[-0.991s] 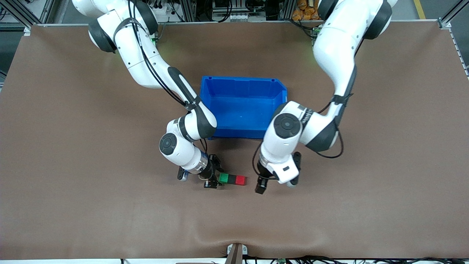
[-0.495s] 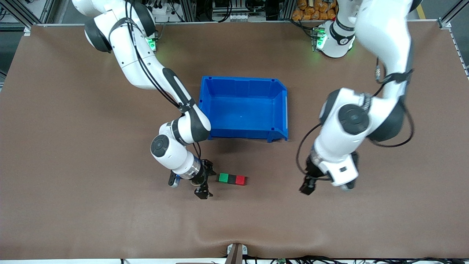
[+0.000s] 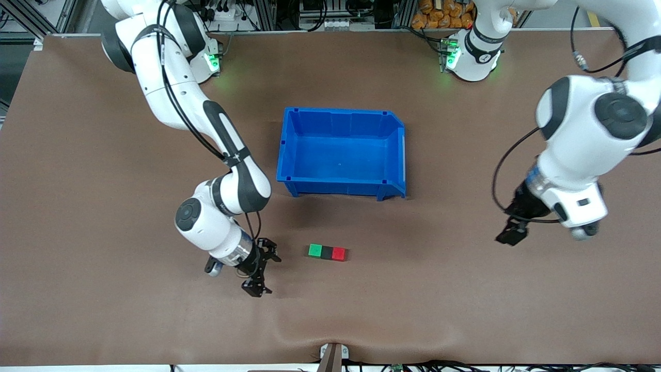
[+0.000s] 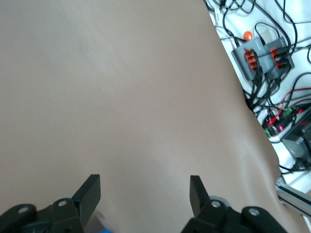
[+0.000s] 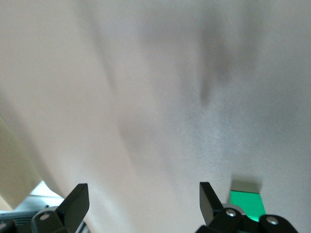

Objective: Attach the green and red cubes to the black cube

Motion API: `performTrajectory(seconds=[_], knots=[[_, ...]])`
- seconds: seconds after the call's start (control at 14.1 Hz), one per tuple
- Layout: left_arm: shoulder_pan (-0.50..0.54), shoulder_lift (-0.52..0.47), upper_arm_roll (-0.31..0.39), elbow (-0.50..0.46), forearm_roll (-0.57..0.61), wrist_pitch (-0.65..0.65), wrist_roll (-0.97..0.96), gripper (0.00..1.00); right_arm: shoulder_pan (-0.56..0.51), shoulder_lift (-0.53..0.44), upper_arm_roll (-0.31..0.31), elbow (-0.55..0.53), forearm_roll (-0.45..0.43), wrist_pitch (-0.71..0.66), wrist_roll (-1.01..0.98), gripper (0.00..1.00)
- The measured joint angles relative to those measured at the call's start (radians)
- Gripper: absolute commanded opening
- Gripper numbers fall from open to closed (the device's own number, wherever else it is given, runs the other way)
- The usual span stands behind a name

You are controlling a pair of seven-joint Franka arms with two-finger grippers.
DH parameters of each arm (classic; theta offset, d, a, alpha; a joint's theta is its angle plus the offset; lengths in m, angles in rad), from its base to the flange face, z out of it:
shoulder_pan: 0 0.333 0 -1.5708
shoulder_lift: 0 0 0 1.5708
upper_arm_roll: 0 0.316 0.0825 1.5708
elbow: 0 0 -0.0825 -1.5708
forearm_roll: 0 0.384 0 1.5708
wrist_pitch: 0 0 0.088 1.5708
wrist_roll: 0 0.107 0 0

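Table [image 3: 103,206]: brown mat, blue bin [image 3: 290,150] at the middle.
Cubes: green cube [image 3: 314,250], black cube [image 3: 327,252], red cube [image 3: 339,253] joined in one row, nearer the camera than the bin.
Right gripper [image 3: 263,274]: fingers apart, empty, beside the green cube.
Left gripper [image 3: 511,233]: fingers apart, empty, toward the left arm's end.
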Motion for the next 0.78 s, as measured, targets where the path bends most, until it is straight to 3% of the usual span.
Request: performTrajectory(seconds=[0.42, 0.78], knots=[[0.051, -0.159, -0.005, -0.130, 0.000, -0.061, 0.232, 0.83, -0.058, -0.032, 0.000, 0.008, -0.001, -0.112, -0.055, 1.00], [0.153, -0.223, -0.107, -0.134, -0.032, -0.138, 0.474, 0.83, -0.134, -0.063, 0.001, 0.056, -0.001, -0.281, -0.154, 1.00]])
